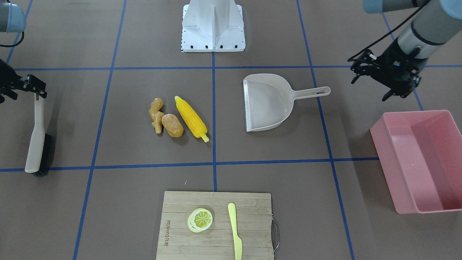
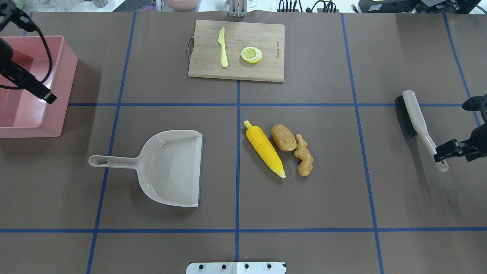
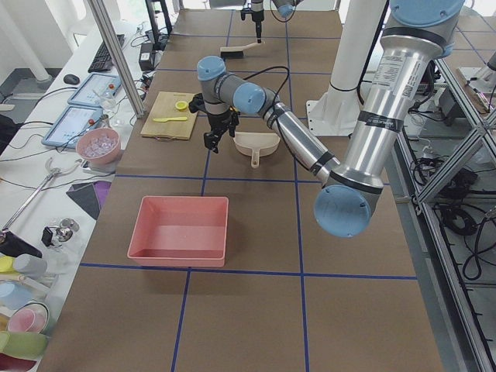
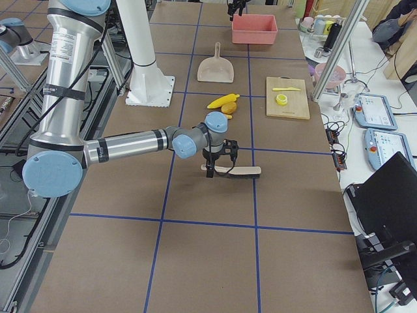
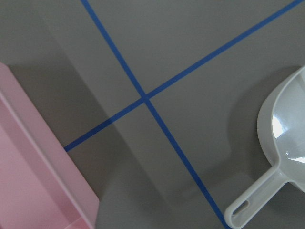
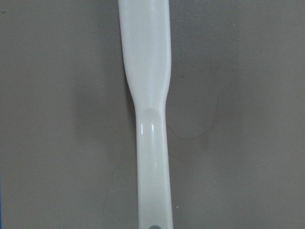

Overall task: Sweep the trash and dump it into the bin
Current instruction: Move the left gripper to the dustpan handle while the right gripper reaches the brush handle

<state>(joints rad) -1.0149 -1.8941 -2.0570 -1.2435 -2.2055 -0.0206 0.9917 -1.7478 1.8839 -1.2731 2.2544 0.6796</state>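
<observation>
The trash lies mid-table, side by side: a yellow corn cob (image 1: 190, 117) (image 2: 264, 150), a brown potato (image 1: 172, 125) (image 2: 284, 137) and a tan ginger root (image 1: 156, 115) (image 2: 303, 156). The beige dustpan (image 1: 269, 104) (image 2: 171, 167) lies empty beside them, its mouth towards the corn. The pink bin (image 1: 388, 162) (image 2: 26, 131) is empty at the table's left end. My left gripper (image 1: 371, 85) (image 2: 45, 97) is open and empty in the air between the bin and the dustpan's handle. My right gripper (image 1: 36, 92) (image 2: 441, 152) is at the handle of the brush (image 1: 36, 141) (image 6: 147, 71), which lies on the table. That gripper is open and does not hold the brush yet.
A wooden cutting board (image 1: 252, 224) (image 2: 262, 42) at the far edge holds a lemon slice (image 1: 200, 219) and a pale yellow knife (image 1: 234, 231). The robot's white base (image 1: 213, 36) stands at the near edge. Blue tape lines cross the brown table.
</observation>
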